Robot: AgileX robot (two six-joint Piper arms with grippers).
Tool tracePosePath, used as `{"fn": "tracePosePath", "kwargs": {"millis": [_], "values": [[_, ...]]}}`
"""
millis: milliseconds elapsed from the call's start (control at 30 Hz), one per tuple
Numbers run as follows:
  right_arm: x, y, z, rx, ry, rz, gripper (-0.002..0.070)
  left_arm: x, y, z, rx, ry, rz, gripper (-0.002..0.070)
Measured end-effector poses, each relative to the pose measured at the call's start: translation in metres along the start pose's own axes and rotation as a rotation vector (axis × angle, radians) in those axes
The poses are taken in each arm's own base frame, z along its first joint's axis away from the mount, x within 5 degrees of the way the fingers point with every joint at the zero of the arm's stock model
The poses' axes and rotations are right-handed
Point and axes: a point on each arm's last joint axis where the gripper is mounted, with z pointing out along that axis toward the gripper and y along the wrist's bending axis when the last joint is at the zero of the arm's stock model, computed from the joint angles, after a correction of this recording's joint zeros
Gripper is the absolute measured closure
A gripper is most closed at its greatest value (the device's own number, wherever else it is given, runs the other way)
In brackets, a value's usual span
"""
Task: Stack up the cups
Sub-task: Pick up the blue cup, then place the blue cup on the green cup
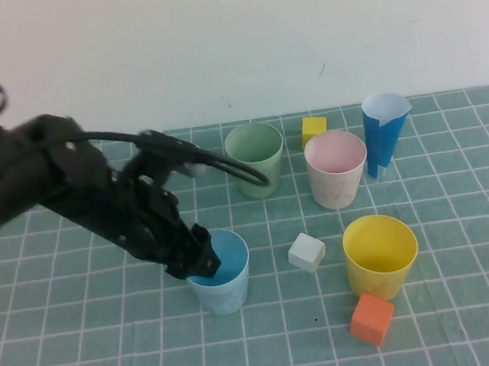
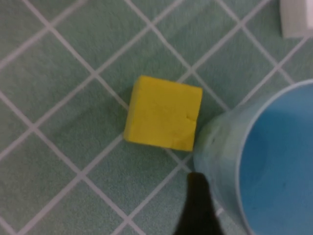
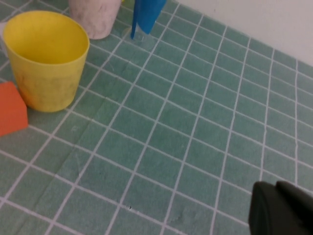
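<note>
Left tool [image 1: 201, 256] is closing on light-blue cup [image 1: 222, 277]; right tool [image 3: 281, 210] parked.

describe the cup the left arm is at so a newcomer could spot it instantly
On the green gridded mat, look at the near row, left of the white cube and yellow cup. The light blue cup stands upright there, the left claw at its rim. It is pale and wide; the other blue cup is dark and narrow.

white cube [image 1: 306, 252] between cups, right side open
</note>
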Motion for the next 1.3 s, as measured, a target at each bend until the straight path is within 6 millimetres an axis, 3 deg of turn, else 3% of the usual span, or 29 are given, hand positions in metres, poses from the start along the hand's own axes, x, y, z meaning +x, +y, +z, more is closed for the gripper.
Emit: {"fn": "tracePosePath", "kwargs": {"millis": [167, 233, 300, 433, 600, 700, 800, 933, 1133, 1300], "values": [[0.0, 0.0, 0.0, 0.0, 0.0, 0.0, 0.0679, 0.0, -0.004, 0.018, -0.03, 0.074, 0.066, 0.0537], [0.0, 0.0, 0.0, 0.0, 0.0, 0.0, 0.0679, -0.002, -0.005, 0.017, -0.033, 0.08, 0.054, 0.0616], [0.0, 0.0, 0.0, 0.001, -0.002, 0.0, 0.0679, -0.011, -0.006, 0.008, -0.032, 0.077, 0.022, 0.0647], [0.0, 0.0, 0.0, 0.001, -0.002, 0.0, 0.0679, -0.041, -0.011, -0.023, -0.031, 0.011, 0.012, 0.0665], [0.0, 0.0, 0.0, 0.001, -0.002, 0.0, 0.0679, -0.092, -0.015, -0.074, -0.087, -0.221, 0.022, 0.0669], [0.0, 0.0, 0.0, 0.001, -0.002, 0.0, 0.0679, -0.117, -0.013, -0.091, -0.121, -0.328, 0.031, 0.0669], [0.0, 0.0, 0.0, 0.001, -0.002, 0.0, 0.0679, -0.132, -0.007, -0.084, -0.127, -0.352, 0.02, 0.0669], [0.0, 0.0, 0.0, 0.003, -0.003, 0.0, 0.0679, -0.143, 0.006, -0.055, -0.121, -0.32, -0.01, 0.0669], [0.0, 0.0, 0.0, 0.003, -0.003, 0.0, 0.0679, -0.142, 0.024, -0.013, -0.159, -0.244, -0.053, 0.0669], [0.0, 0.0, 0.0, 0.002, -0.004, 0.001, 0.0679, -0.14, 0.031, -0.003, -0.191, -0.223, -0.063, 0.0669]]}}
